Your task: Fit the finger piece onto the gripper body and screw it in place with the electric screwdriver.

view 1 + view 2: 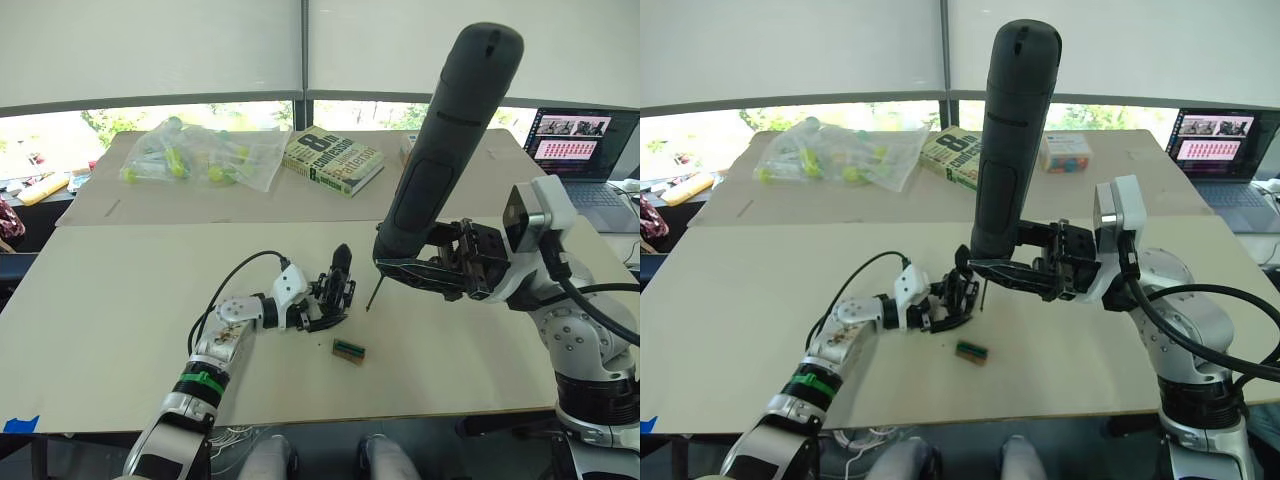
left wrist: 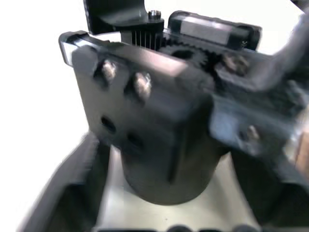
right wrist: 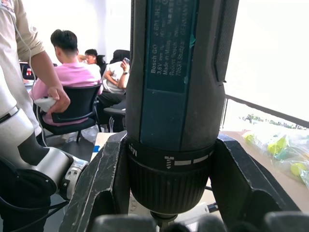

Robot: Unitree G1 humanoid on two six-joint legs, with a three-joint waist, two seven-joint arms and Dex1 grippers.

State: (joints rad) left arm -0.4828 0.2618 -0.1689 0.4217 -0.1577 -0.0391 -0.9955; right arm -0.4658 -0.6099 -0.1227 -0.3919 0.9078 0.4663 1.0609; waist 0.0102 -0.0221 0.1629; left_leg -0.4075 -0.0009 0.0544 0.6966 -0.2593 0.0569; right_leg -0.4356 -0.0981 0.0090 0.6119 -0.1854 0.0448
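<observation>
Left eye view, thick matte-black electric screwdriver (image 1: 450, 140), thin metal bit down

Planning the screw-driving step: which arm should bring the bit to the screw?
Right: its gripper clamps the thick black electric screwdriver, bit beside the black gripper body at the left gripper.

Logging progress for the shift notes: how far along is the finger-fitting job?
Done: the left pincer is opening around the gripper body on the table, and the right pincer grips the electric screwdriver. In hand: its bit hangs just beside the body. Left: driving the screw; whether the finger piece is seated cannot be told.
</observation>
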